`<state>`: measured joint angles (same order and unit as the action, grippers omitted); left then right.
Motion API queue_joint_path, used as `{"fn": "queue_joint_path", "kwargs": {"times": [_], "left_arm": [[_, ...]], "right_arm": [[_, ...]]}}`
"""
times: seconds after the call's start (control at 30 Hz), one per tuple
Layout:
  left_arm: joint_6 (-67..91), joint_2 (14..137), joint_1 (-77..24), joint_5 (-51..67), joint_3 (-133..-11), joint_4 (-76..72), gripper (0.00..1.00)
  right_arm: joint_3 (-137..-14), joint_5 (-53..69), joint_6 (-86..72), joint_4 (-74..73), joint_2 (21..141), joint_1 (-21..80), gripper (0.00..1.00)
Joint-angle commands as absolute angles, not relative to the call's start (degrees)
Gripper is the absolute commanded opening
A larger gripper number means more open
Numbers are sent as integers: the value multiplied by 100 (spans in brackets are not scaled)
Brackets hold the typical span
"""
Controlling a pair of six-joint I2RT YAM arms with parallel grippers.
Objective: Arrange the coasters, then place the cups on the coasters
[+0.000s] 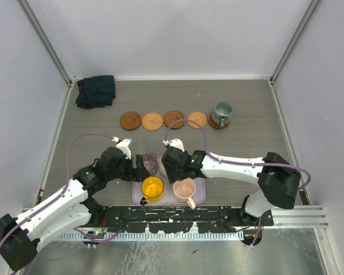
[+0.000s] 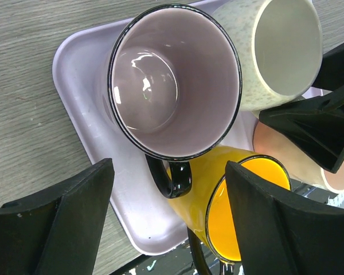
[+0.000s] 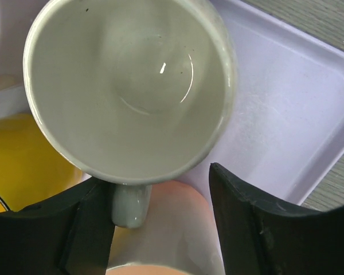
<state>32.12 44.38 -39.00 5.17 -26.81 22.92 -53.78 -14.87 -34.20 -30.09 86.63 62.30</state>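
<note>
Desk: Stock, counted from the lavender tray (image 1: pixel 199 197)?

Me: On it, four mugs packed close: purple mug (image 2: pixel 172 80) in the far-left corner, cream mug (image 3: pixel 129 86) beside it, yellow mug (image 1: pixel 152 188) and pink mug (image 1: pixel 184 188) on the near side. Beyond the tray, five coasters (image 1: pixel 152 121) in a row. The rightmost carries the grey-green mug (image 1: pixel 222 113), and the other four are bare. Dark cloth (image 1: pixel 96 90) well beyond the tray, to the left

Desk: Grippers?

Me: Left gripper (image 2: pixel 169 183) spread wide, the purple mug's handle between its fingers, nothing pinched. Right gripper (image 3: pixel 159 192) straddles the cream mug's handle, one finger at it, a gap at the other. I read it as not clamped yet

Desk: Risks?

Me: Crowding. My two grippers sit almost touching over the tray, so lifting either mug could clip the other arm or knock a neighbour. A thin pinch on a handle may let the mug swing and tip. Dragging a mug could shift the tray
</note>
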Motion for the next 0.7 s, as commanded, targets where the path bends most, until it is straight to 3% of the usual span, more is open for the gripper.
{"fn": "queue_joint_path", "kwargs": {"times": [0.0, 0.67], "left_arm": [[3173, 4327, -3922, 396, -2650, 2032, 80], [3207, 4350, -3922, 390, -2628, 2032, 80]], "right_arm": [[-5521, -1325, -3361, -2777, 8740, 6249, 63], [-5411, -1300, -3388, -2566, 9108, 6249, 39]]}}
